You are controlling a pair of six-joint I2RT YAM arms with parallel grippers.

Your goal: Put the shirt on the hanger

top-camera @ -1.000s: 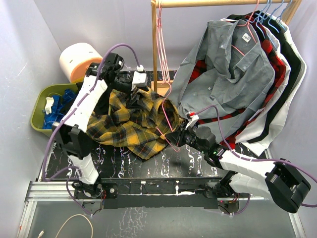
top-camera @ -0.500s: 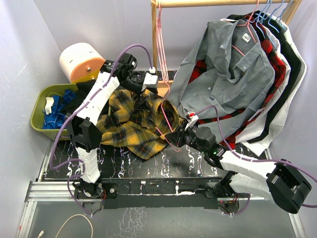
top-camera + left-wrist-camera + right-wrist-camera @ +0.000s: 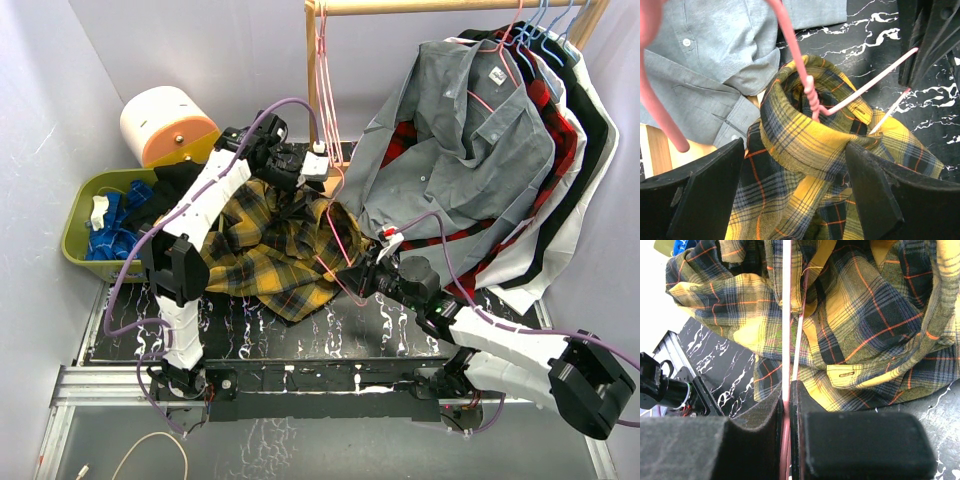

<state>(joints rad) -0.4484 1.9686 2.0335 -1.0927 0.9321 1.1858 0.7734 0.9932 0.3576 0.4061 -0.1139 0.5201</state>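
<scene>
The yellow, black and green plaid shirt (image 3: pixel 255 245) lies bunched on the black table. The pink hanger (image 3: pixel 345 250) is inside it, and its hook (image 3: pixel 812 97) pokes up through the collar (image 3: pixel 805 145). My left gripper (image 3: pixel 318 172) hovers over the collar, open. In the left wrist view the left gripper (image 3: pixel 795 147) has a jaw on each side of the collar. My right gripper (image 3: pixel 358 275) is at the shirt's right edge, shut on the hanger's wire (image 3: pixel 786 315). The plaid cloth (image 3: pixel 865 315) lies just beyond the right gripper (image 3: pixel 788 390).
A grey shirt (image 3: pixel 460 130) and other shirts hang on the wooden rack (image 3: pixel 311 90) at the back right. Spare pink hangers (image 3: pixel 322 60) hang by the post. A green bin (image 3: pixel 80 235) of blue clothes and a white-orange cylinder (image 3: pixel 160 120) stand at the left.
My left gripper has moved slightly right and down, near the collar. My right gripper has kept hold of the hanger and barely shifted.
</scene>
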